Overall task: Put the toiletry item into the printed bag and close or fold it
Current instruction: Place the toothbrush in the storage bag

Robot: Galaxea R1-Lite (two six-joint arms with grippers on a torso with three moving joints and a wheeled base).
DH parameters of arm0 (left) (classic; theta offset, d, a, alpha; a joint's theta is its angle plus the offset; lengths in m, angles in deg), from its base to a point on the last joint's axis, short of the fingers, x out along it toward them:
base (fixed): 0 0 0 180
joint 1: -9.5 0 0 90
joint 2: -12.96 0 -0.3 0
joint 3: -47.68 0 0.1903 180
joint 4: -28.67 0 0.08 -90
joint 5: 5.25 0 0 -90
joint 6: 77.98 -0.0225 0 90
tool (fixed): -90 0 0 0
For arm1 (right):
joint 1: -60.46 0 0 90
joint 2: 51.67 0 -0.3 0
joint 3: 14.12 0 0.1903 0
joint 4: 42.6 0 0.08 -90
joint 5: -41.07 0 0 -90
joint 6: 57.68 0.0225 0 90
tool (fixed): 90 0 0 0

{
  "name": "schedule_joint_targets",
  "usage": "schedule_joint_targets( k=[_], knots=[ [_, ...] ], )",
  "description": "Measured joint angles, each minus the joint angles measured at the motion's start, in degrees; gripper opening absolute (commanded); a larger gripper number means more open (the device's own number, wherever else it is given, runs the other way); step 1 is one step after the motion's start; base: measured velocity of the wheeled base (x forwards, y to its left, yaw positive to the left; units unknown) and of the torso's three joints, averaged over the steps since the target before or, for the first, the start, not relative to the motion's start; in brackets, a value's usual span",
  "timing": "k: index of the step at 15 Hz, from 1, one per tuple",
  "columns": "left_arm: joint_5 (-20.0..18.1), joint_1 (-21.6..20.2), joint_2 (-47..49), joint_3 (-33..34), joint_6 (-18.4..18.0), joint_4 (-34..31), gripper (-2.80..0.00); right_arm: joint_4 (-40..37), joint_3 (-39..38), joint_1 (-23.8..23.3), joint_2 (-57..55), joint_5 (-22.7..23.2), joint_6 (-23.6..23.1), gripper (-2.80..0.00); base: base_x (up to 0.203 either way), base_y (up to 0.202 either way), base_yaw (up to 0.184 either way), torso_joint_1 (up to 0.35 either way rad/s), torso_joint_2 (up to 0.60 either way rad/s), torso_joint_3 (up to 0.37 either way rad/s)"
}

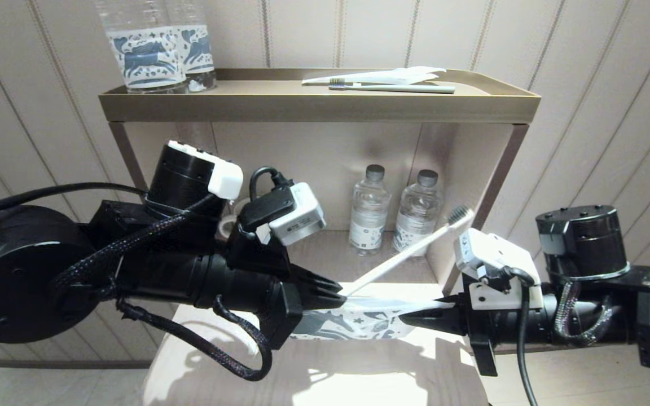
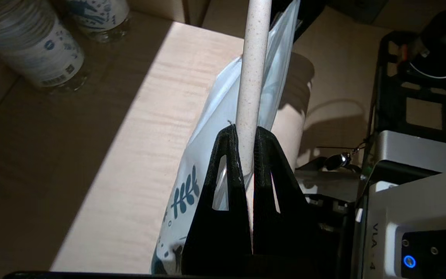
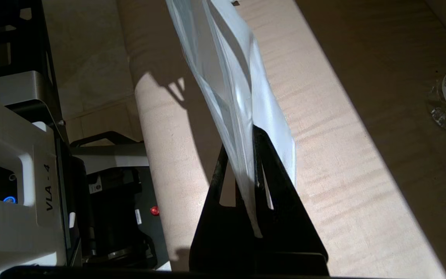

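Observation:
My left gripper [image 1: 341, 292] is shut on the handle end of the white toothbrush [image 1: 401, 254], whose dark bristle head points up and to the right. In the left wrist view the handle [image 2: 253, 77] runs up from between the shut fingers [image 2: 225, 155], with the printed bag [image 2: 192, 182] hanging just behind it. The printed bag [image 1: 359, 322], white with blue prints, hangs above the light wooden shelf between both grippers. My right gripper [image 1: 407, 319] is shut on the bag's right edge [image 3: 242, 116]. The toothbrush lies above the bag, outside it.
Two small water bottles [image 1: 369, 210] stand at the back of the lower shelf [image 1: 325, 372]. On the top shelf [image 1: 313, 104] stand two bottles with blue horse labels [image 1: 158, 53] and lies a grey-green toothbrush with white wrapper [image 1: 392, 84].

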Motion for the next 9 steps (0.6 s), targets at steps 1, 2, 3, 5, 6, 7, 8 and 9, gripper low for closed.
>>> schedule_joint_targets(
  k=[1,2,3,5,6,7,8,9],
  knots=[
    [0.80,-0.32,-0.85,-0.51,-0.21,-1.81,-2.80,0.00,-0.07,0.00,-0.02,0.00,0.00,-2.80,0.000,0.000,0.000,0.000,0.00,0.000],
    [0.95,-0.93,-1.77,-1.13,-0.27,-3.20,-2.80,0.00,-0.09,0.00,-0.02,0.01,0.00,-2.80,0.000,0.000,0.000,0.000,0.00,0.000],
    [1.08,-1.78,-2.73,-1.66,-0.35,-4.23,-2.80,0.00,-0.16,0.00,-0.07,0.00,0.00,-2.80,0.000,0.000,0.000,0.000,0.00,0.000],
    [1.18,-3.80,-4.64,-2.13,-0.43,-4.73,-2.80,0.00,-0.18,0.00,-0.15,0.02,0.00,-2.80,0.000,0.000,0.000,0.000,0.00,0.000],
    [1.37,-4.81,-5.58,-2.50,-0.46,-5.31,-2.80,0.00,-0.18,0.02,-0.18,0.02,0.00,-2.80,0.000,0.000,0.000,0.000,0.00,0.000],
    [1.85,-5.50,-6.43,-3.13,-0.65,-6.97,-2.80,0.00,-0.21,0.06,-0.20,0.02,0.00,-2.80,0.000,0.000,0.000,0.000,0.00,0.000],
    [2.57,-5.90,-7.06,-3.90,-1.18,-9.36,-2.80,-0.02,-0.31,0.09,-0.24,0.02,0.00,-2.80,0.000,0.000,0.000,0.000,0.00,0.000],
    [3.62,-6.19,-7.59,-5.09,-2.64,-12.92,-2.80,0.00,-0.34,0.09,-0.31,0.02,-0.03,-2.80,0.000,0.000,0.000,0.000,0.00,0.000]
  ],
)
